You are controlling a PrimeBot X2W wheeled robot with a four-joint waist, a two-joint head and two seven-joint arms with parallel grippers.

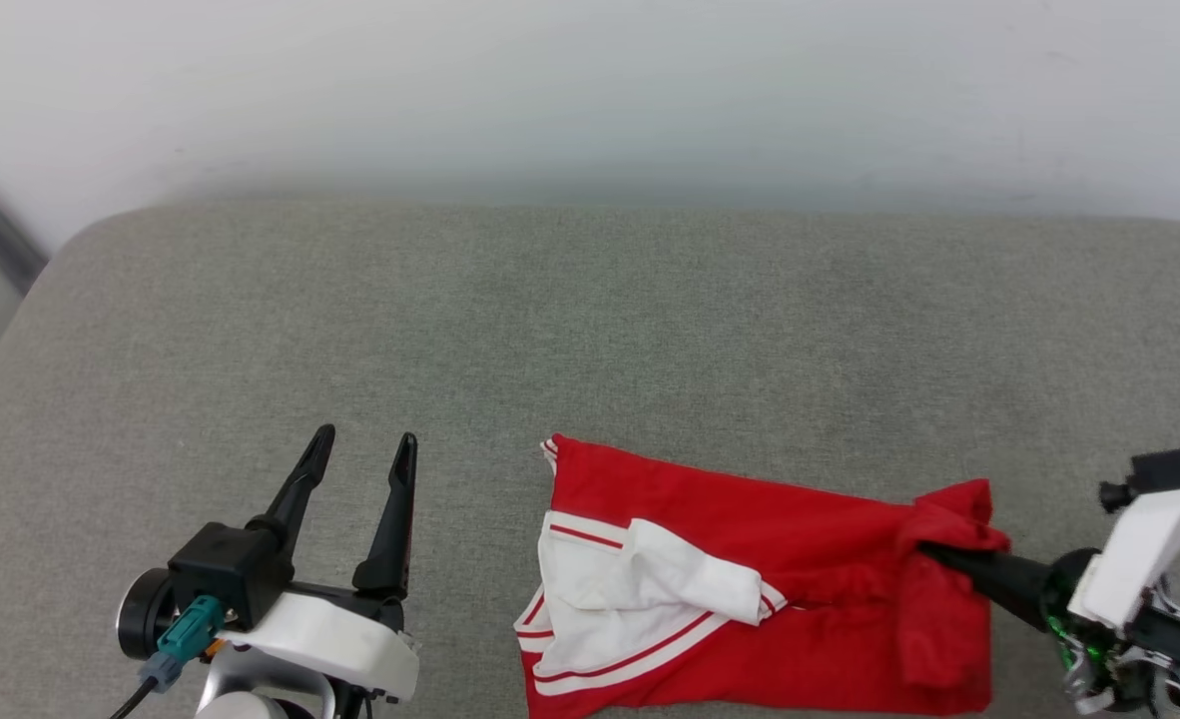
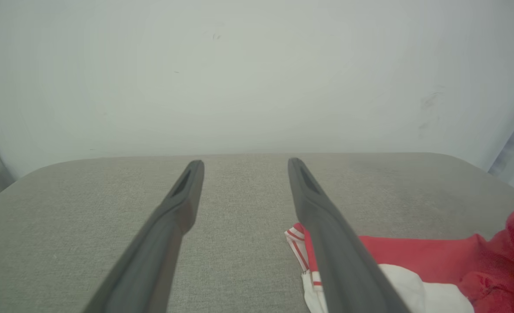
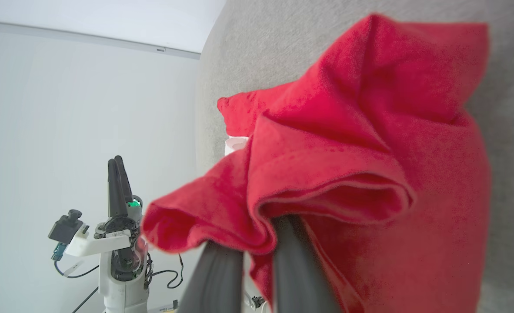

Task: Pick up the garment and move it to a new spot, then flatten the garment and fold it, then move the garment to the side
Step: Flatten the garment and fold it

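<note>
while raised, right fingers (image 1: 999,581) in garment (image 1: 800,529)

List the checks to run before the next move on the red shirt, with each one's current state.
1. Right end effector shut on the garment: ok, clamped on its bunched red edge.
2. Left end effector open, holding nothing, apart from the garment: ok.
3. Garment lying flat: not ok, bunched at the grip, white sleeve folded over the red.
4. Number of layers pinched: cannot tell, cloth hides the tips.
5. Whole garment on the grey surface: cannot tell, its near edge runs off the bottom of the head view.
</note>
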